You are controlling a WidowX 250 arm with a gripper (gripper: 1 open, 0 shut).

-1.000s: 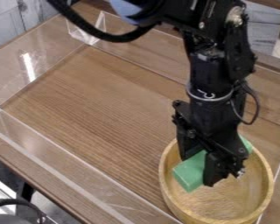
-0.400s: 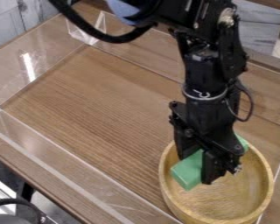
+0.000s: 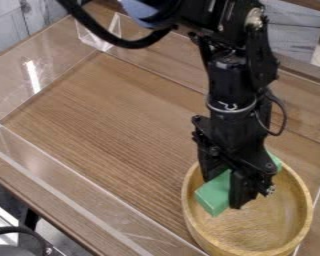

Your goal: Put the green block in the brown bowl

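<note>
While your end effector (image 3: 238, 183) is closed on the green block (image 3: 216, 194) (long axis slanting across it), the block lies between its fingers, over the brown bowl (image 3: 266, 236) near the tabletop's (image 3: 109, 110) lower-right corner.

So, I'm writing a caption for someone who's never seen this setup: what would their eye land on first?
Probably the bulky black robot arm, reaching down from the top of the picture to the lower right. Next comes the bright green block between its jaws, over the left part of the round light-brown bowl. The bowl sits on the wooden table near the bottom right corner.
</note>
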